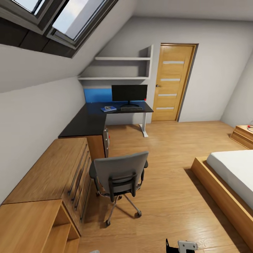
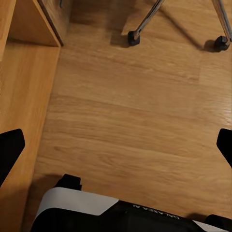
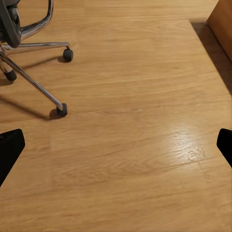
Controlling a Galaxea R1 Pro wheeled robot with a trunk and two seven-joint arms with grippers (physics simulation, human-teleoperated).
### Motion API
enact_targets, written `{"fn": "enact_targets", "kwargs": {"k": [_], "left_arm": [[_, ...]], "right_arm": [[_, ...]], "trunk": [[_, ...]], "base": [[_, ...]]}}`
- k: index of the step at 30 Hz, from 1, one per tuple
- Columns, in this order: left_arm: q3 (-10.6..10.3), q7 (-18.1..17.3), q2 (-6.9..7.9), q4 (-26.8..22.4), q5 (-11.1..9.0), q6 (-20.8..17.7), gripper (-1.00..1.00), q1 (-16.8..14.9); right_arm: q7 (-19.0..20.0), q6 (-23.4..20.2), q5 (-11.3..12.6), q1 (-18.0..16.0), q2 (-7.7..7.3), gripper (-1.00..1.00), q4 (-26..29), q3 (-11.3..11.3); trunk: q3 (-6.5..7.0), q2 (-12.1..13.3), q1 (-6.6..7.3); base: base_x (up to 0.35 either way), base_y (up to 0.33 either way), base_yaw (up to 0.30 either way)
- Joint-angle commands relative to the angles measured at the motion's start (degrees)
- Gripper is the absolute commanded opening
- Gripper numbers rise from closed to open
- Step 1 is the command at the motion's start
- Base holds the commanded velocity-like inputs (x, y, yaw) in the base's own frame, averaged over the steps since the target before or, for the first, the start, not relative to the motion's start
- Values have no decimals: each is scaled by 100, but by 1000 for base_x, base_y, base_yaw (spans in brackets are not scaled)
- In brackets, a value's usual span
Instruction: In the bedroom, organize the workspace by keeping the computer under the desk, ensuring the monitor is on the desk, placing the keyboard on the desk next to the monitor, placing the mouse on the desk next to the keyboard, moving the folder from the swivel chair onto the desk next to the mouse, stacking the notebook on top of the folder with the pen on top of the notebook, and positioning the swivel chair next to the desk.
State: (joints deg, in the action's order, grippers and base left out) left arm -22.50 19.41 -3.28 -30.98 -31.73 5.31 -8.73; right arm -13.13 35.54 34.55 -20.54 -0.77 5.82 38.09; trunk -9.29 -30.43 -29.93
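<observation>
The grey swivel chair (image 1: 119, 175) stands on the wood floor with its back to me, a few steps short of the black L-shaped desk (image 1: 89, 121). On the far desk wing stand the monitor (image 1: 129, 93) and, in front of it, the keyboard (image 1: 131, 109). Left of the keyboard lies the blue folder (image 1: 108, 109) with a small pale notebook (image 1: 109, 107) on it. The pen and mouse are too small to tell. A pale grey box, perhaps the computer (image 1: 106, 138), shows under the desk edge. My left gripper (image 2: 116, 145) and right gripper (image 3: 116, 145) hang open over bare floor near the chair's castors (image 3: 62, 110).
A light wooden chest of drawers (image 1: 52, 175) lines the left wall under the sloped ceiling. A bed (image 1: 232, 175) in a wooden frame fills the right side. A wooden door (image 1: 174, 82) and wall shelves (image 1: 119, 68) are at the back. My own base (image 2: 96, 212) shows below the left gripper.
</observation>
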Motion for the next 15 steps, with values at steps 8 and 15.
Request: {"fn": "enact_targets", "kwargs": {"k": [8,15], "left_arm": [[-27,36,-5,12,-67,46,100,-6],[-26,36,-5,22,-60,47,100,-6]], "right_arm": [[-49,4,8,-3,-2,100,7,49],[-49,0,8,-3,-2,100,7,49]], "trunk": [[-154,-332,-178],[-280,-613,-332]], "base": [[0,0,0],[0,0,0]]}}
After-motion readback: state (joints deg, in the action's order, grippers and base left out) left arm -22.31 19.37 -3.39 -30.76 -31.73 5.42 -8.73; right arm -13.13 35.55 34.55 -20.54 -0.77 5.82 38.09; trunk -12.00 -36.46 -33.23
